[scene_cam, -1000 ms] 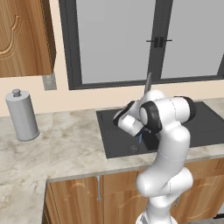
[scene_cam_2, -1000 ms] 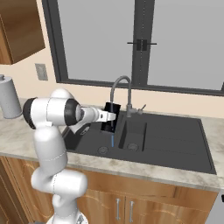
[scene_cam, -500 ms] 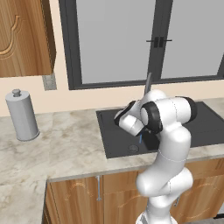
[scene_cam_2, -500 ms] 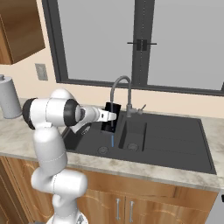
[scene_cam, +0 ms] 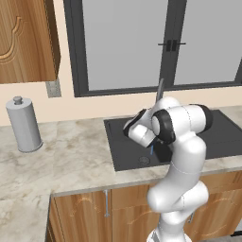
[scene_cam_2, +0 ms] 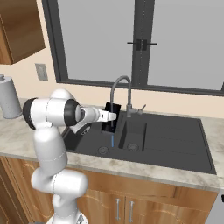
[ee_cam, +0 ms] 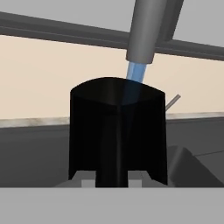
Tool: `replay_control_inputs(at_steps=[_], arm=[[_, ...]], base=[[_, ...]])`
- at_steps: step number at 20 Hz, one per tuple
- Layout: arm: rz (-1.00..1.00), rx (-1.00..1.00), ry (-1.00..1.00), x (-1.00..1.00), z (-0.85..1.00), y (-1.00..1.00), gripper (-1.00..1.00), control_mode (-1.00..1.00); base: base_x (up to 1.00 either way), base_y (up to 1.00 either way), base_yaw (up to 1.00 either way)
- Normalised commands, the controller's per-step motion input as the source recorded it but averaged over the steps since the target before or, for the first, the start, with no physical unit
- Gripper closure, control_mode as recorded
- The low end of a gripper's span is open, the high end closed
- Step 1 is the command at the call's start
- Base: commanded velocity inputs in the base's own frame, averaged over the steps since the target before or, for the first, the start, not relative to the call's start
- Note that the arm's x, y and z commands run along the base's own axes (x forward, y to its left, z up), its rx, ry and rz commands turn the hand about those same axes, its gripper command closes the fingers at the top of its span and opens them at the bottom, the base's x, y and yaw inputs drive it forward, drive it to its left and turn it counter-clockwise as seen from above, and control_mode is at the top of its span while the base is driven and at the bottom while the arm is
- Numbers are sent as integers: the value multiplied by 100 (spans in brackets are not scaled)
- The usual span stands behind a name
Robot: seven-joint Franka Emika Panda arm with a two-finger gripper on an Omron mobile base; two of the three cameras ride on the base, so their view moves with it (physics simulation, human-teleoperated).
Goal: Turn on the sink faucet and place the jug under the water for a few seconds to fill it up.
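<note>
Fingers (scene_cam_2: 110,116) closed on the jug (scene_cam_2: 111,117), held upright over the sink (scene_cam_2: 175,140) under the faucet (scene_cam_2: 120,90) spout, water (ee_cam: 136,73) streaming into it.

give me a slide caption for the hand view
Black jug held under the faucet spout, blue water streaming in.

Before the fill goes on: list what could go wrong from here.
1. The water enters near the far rim of the jug; a small drift could send it outside.
2. In the right base view a blue stream shows below the jug, so some may already be missing it.
3. The jug sits close under the sink faucet; lifting could knock it.
</note>
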Motion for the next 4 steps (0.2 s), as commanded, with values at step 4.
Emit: replay_control_inputs(at_steps=[4], arm=[[0,0,0,0,0,0,100,-100]], base=[[0,0,0]])
